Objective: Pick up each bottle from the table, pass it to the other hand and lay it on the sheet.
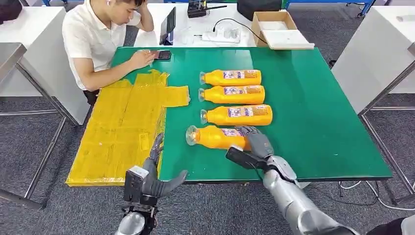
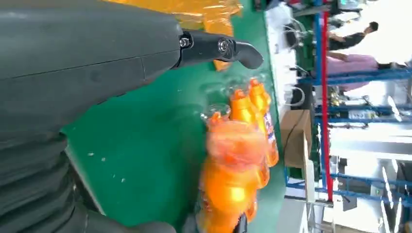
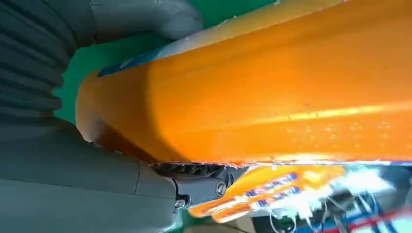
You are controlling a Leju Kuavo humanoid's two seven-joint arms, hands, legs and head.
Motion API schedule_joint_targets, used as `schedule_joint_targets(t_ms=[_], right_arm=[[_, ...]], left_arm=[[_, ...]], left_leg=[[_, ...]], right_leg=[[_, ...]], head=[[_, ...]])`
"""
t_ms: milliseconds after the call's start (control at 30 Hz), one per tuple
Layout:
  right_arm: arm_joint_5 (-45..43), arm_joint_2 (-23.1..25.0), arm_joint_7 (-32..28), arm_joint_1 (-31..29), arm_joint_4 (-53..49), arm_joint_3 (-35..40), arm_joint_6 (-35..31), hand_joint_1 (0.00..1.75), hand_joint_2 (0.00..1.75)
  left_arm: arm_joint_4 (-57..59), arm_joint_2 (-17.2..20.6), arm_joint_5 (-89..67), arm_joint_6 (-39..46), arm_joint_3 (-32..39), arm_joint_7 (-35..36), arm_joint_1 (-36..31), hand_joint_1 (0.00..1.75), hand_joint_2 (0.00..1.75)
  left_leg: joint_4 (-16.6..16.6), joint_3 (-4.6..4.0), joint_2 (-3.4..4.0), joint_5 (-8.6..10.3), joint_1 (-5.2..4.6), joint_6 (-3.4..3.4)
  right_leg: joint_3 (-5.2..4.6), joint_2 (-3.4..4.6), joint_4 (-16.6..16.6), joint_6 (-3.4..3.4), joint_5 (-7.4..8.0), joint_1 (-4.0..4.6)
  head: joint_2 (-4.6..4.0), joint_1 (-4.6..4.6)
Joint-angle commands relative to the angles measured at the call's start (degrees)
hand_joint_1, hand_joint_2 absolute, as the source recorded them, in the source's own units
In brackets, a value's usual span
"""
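My right hand (image 1: 255, 145) has its fingers clamped on the nearest bottle (image 1: 215, 136) — left hand (image 1: 157, 178) empty, fingers apart, beside the sheet (image 1: 120, 132); a person (image 1: 100, 39) sits at the desk (image 1: 313, 117).

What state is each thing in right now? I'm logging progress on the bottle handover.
Nearest bottle: lying on its side, gripped by the right hand.
Other three bottles: lying on the table, untouched.
Left hand: holds nothing, fingers apart, at the table's near edge.
Yellow sheet: spread flat, no bottle on it.
Cardboard box: open.
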Motion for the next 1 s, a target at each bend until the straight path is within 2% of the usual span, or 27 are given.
schedule_joint_targets(t_ms=[33, 200, 400, 467, 567, 700, 800, 1000], right_arm=[[-10.35, 3.34, -0.45, 11.3, -25.4, 3.16, -13.42, 1.75, 1.75], [-15.87, 4.94, -3.31, 12.69, -27.66, 3.64, -16.5, 1.75, 1.75], [-18.65, 6.87, -4.35, 12.4, -22.17, 6.4, -15.0, 1.75, 1.75], [-18.78, 7.77, -4.79, 11.43, -18.57, 9.26, -12.43, 1.75, 1.75], [-18.29, 9.28, -5.24, 10.19, -15.13, 13.3, -9.75, 1.75, 1.75], [-17.98, 9.73, -5.08, 10.02, -14.73, 14.26, -9.43, 1.75, 1.75], [-17.32, 10.73, -4.78, 9.7, -13.38, 17.42, -6.53, 1.75, 1.75], [-16.05, 12.44, -4.36, 9.67, -11.03, 21.19, -5.85, 1.75, 1.75]], left_arm=[[-1.87, 0.3, 13.12, 0.83, 3.04, 3.42, 1.7, 0.0, 1.75], [-1.69, 1.62, 18.48, -1.55, 0.11, 4.19, 1.91, 0.0, 1.75], [-5.42, 3.5, 16.64, -3.71, -4.05, 2.3, 2.72, 0.0, 1.75], [-6.91, 4.24, 11.96, -3.87, -5.7, 0.69, 2.7, 0.0, 1.75], [-6.71, 3.91, 8.49, -4.43, -6.1, 0.48, 2.31, 0.0, 1.75], [-6.26, 3.81, 8.07, -4.68, -6.2, 0.45, 2.09, 0.0, 1.75], [-5.52, 3.45, 7.48, -5.22, -5.9, 0.37, 1.67, 0.0, 1.75], [-4.59, 2.64, 7.59, -5.35, -4.98, 0.46, 0.83, 0.0, 1.75]], left_leg=[[0.02, -0.25, -0.03, -0.02, 0.06, -0.11], [-0.02, -0.7, -0.07, 0.02, 0.07, -0.07], [-0.04, -0.77, -0.09, 0.02, 0.03, -0.07], [-0.04, -0.9, -0.1, 0.04, 0.0, -0.05], [-0.05, -0.9, -0.01, 0.02, 0.03, -0.07], [-0.05, -0.93, -0.11, 0.05, 0.03, -0.05], [-0.02, -0.95, -0.08, 0.04, 0.03, -0.05], [-0.05, -0.92, -0.14, 0.05, 0.03, -0.06]], right_leg=[[-0.26, -0.03, 0.05, -0.12, -0.02, 0.05], [-0.63, -0.1, 0.04, -0.1, -0.05, 0.04], [-0.69, -0.11, 0.02, -0.1, -0.06, -0.01], [-0.82, -0.08, 0.03, -0.07, -0.04, -0.04], [-0.83, -0.01, 0.0, -0.09, -0.02, -0.01], [-0.85, -0.09, 0.0, -0.08, -0.03, 0.0], [-0.88, -0.06, 0.02, -0.07, -0.03, -0.01], [-0.83, -0.14, 0.01, -0.08, -0.05, -0.01]], head=[[0.0, 0.0], [0.0, -0.02], [0.0, 0.0], [-0.02, 0.0], [0.0, 0.0], [0.0, 0.0], [0.0, 0.0], [-0.02, 0.0]])
